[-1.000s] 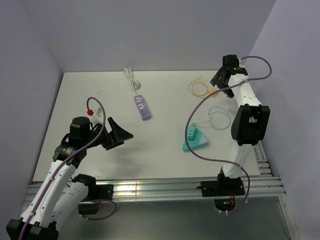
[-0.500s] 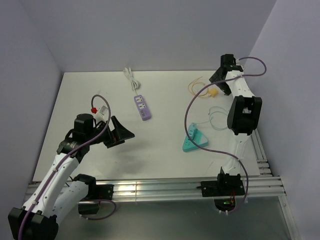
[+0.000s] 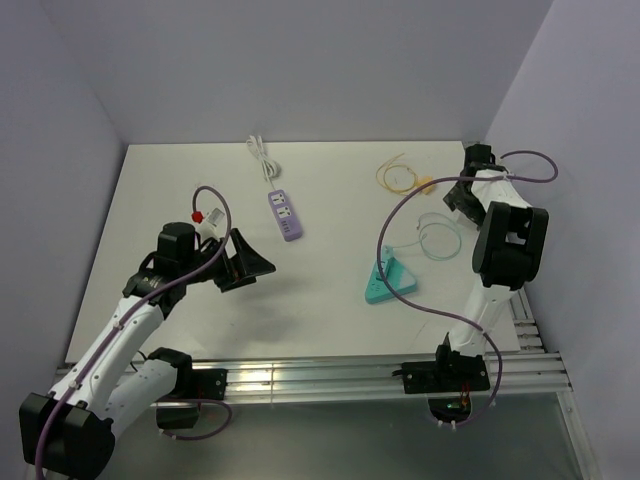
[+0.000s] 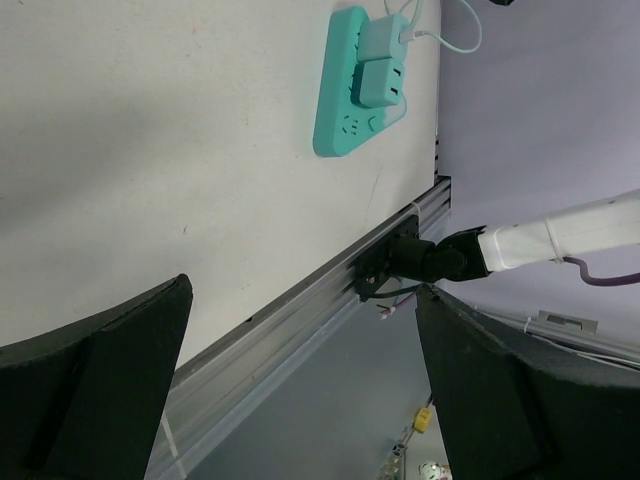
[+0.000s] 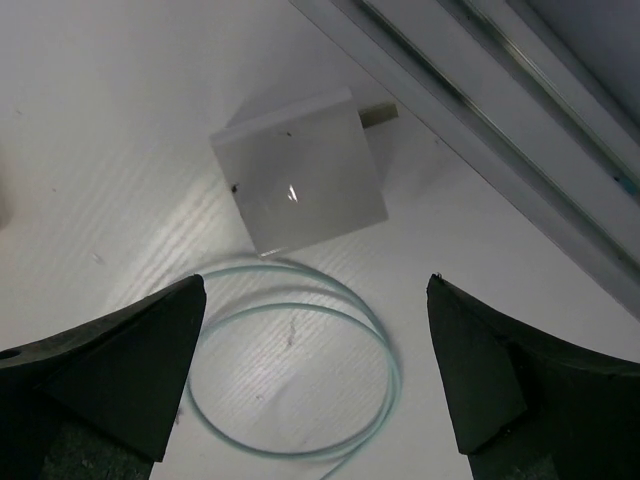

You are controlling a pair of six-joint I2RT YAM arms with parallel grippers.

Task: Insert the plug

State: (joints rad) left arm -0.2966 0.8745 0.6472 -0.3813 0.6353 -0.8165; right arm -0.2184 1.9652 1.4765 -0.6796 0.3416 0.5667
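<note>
Top: one purple strip [image 3: 284,215], one teal strip [image 3: 390,281], and one plug [image 3: 426,184] lying loose at the far right of the desk [image 3: 180,200].
Left wrist: left pincer [image 4: 300,290] spread, empty; two adapters [image 4: 382,82] in the teal strip.
Right wrist: right pincer [image 5: 315,300] spread, empty, facing one clear block [image 5: 298,170] and one cable ring [image 5: 290,263].

I can read no text, label, brand or number in any view. From above, the purple power strip [image 3: 285,215] shows only its socket faces, and the plug [image 3: 426,184] is too small to show any marking. In the left wrist view the teal power strip [image 4: 336,118] looks unmarked. In the right wrist view the white block [image 5: 300,172] shows only dark specks.
</note>
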